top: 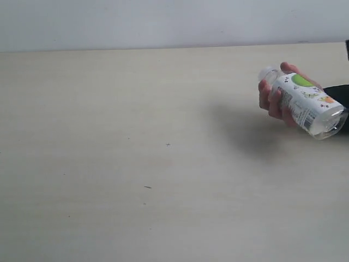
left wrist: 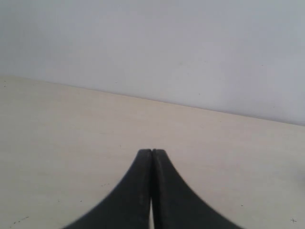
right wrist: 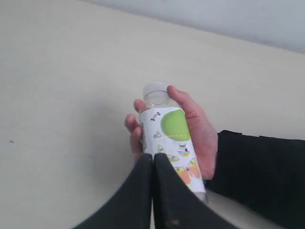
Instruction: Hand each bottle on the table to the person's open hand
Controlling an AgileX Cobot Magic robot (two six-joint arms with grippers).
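Pulling the right gripper (right wrist: 152, 157), clenched on nothing, straight away from the green-labelled bottle (right wrist: 174, 129) should avoid nudging it from the person's hand (right wrist: 202, 136).

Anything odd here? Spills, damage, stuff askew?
Nothing stands out. The green-labelled bottle lies tilted in the person's hand, capped, with no spill visible. The table shows only a few tiny dark specks. The left gripper and right gripper both have jaws shut on nothing.
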